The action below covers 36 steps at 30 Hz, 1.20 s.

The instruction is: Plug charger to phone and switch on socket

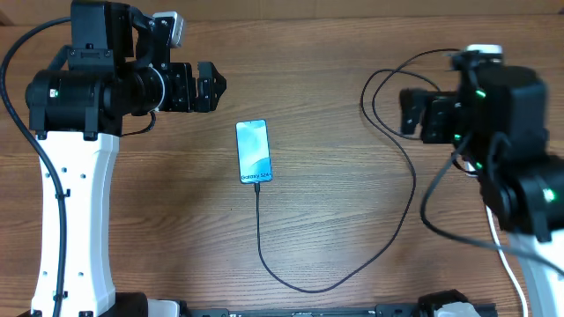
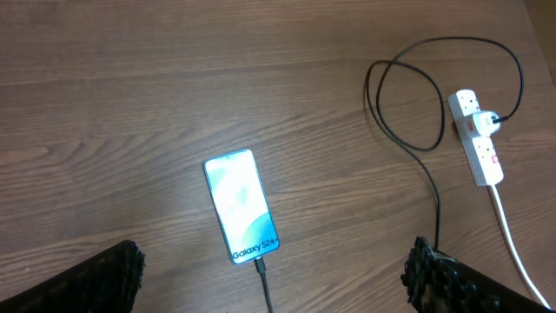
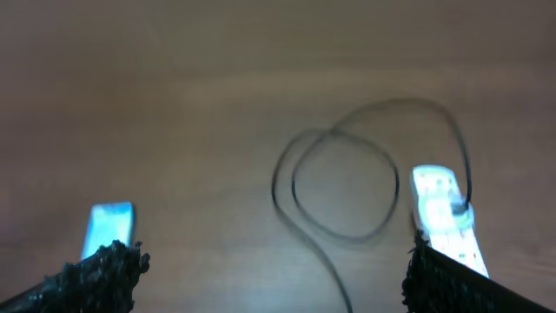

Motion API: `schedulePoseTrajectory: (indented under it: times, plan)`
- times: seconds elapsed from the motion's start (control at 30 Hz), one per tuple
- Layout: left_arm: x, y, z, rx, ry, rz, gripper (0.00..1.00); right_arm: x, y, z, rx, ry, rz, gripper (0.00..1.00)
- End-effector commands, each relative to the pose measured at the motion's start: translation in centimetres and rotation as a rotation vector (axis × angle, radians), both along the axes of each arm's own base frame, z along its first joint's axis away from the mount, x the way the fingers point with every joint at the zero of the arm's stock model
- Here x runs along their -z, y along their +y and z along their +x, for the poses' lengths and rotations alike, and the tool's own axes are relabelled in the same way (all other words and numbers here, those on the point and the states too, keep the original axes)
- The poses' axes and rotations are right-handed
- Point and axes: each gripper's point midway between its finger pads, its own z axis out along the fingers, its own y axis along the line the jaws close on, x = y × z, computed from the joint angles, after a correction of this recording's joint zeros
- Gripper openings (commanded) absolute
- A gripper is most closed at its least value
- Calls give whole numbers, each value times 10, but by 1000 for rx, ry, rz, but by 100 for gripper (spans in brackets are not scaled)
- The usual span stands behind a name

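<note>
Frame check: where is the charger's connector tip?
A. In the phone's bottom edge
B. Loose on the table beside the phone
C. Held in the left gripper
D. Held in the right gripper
A: the charger runs straight into the bottom edge of the phone, while the left gripper and right gripper are open and empty.

Brown wood table [image 1: 317, 106] w/ long grain lines going side to side, fills every view. Light is soft & even, w/ a pale shine on the wood. Small pale patch [image 2: 549, 4] past the table's corner, can't tell what.
</note>
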Motion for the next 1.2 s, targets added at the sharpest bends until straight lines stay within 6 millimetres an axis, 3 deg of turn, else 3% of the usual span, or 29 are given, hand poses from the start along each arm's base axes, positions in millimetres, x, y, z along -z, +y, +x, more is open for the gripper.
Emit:
schedulePoseTrajectory:
  times: [0.0, 0.17, 0.5, 0.77, 1.17]
  plan:
    - [4, 0, 1, 3, 10, -3, 100, -3, 4, -10, -47, -88, 55, 100]
    - [4, 0, 1, 3, 10, -3, 100, 2, 1, -18, -57, -254, 88, 100]
    - [4, 0, 1, 3, 10, -3, 99, 43, -7, -53, -67, -505, 122, 100]
    - [4, 0, 1, 3, 10, -3, 100, 90, -13, -74, -54, -598, 147, 100]
    - [4, 0, 1, 3, 10, -3, 100, 130, -14, -81, -38, -691, 228, 100]
